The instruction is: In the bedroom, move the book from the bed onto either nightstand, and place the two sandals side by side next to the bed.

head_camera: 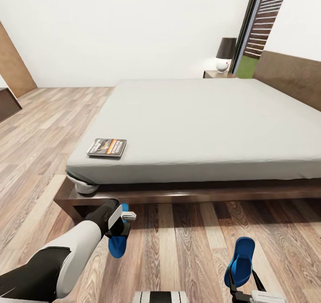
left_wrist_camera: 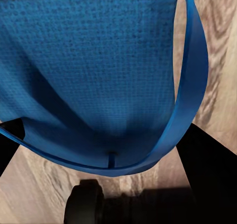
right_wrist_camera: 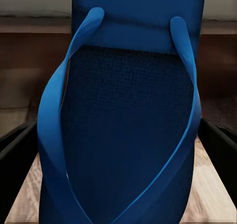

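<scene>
Two blue sandals are off the floor, one in each gripper, in front of the bed (head_camera: 191, 115). The left gripper (head_camera: 121, 225) has its fingers clamped on the left sandal (head_camera: 117, 245), which hangs down from it near the bed's corner; the left wrist view shows that sandal's textured sole (left_wrist_camera: 89, 66) and thin strap (left_wrist_camera: 190, 85) close up. The right gripper (head_camera: 240, 285) has its fingers closed on the right sandal (head_camera: 242, 260), which stands upright above it; the right wrist view shows the footbed (right_wrist_camera: 126, 125) between two dark fingers (right_wrist_camera: 219, 150).

The sandals look light, thin and bendy, with straps that flop, so they probably sag if held by one end. A grip across the sole's edge near the middle seems steadier than one on a strap.

The book (head_camera: 107, 147) lies flat on the mattress near the corner, well apart from both grippers. It looks thin and light, and an overhanging edge would likely be the easiest hold. A nightstand (head_camera: 216, 74) with a lamp (head_camera: 225, 53) stands beyond the bed's far side.
</scene>
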Controlling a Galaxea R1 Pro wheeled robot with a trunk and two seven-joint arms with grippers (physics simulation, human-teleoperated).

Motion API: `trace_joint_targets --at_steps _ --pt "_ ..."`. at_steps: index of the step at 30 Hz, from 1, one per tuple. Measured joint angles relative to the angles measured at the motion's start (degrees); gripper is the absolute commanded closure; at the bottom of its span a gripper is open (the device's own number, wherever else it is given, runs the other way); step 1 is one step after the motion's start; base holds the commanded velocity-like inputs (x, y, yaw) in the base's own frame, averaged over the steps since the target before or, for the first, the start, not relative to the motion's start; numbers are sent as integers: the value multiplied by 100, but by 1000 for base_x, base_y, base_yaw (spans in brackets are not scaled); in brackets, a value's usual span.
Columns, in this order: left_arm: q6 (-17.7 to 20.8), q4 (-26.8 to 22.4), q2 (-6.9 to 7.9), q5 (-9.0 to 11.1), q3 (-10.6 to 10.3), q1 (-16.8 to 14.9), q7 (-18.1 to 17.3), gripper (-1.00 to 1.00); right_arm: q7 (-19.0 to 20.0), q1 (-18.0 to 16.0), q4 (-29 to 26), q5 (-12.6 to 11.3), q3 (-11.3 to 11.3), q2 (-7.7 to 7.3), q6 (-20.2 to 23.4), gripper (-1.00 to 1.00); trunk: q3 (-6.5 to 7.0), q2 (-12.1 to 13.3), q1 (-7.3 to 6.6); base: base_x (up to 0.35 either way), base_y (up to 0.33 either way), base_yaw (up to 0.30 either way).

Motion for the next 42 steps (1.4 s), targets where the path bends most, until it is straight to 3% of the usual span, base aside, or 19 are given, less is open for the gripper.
trace_joint_targets --at_steps 4,7,12,13,15,20,23,33,42 --pt "9 1 -4 4 1 -1 -11 100 1 6 -169 4 1 5 43 100 -89 -5 10 0 0 0" --pt "16 -6 -4 0 -6 -16 -16 100 -3 188 -614 -9 0 8 223 100 -155 -10 18 0 0 0" --pt "18 -7 0 0 -7 -51 -18 100 7 321 -1461 -16 -171 11 1108 100 -266 -16 31 0 0 0" --pt "18 -1 9 -11 -14 -53 -16 100 18 330 -1888 -14 -265 22 1642 100 -288 -18 33 0 0 0" --pt "18 11 20 -6 -14 -54 -17 100 26 333 -1915 -27 -297 30 1791 100 -333 -20 39 0 0 0" --pt "18 33 17 -6 -9 -54 -14 100 23 334 -1738 -62 -354 32 1783 100 -443 -27 52 0 0 0" --pt "11 36 4 -22 -13 -53 2 100 23 334 -1660 -161 -473 22 1568 100 -510 -31 59 0 0 0" --pt "-60 -7 20 -43 -42 -54 39 100 32 334 -1642 -175 -503 18 1428 100 -776 -44 85 0 0 0" --pt "-1354 -3 10 -23 -38 -47 30 100 28 334 -1675 -175 -505 23 1422 100 -1057 -56 108 0 0 0"
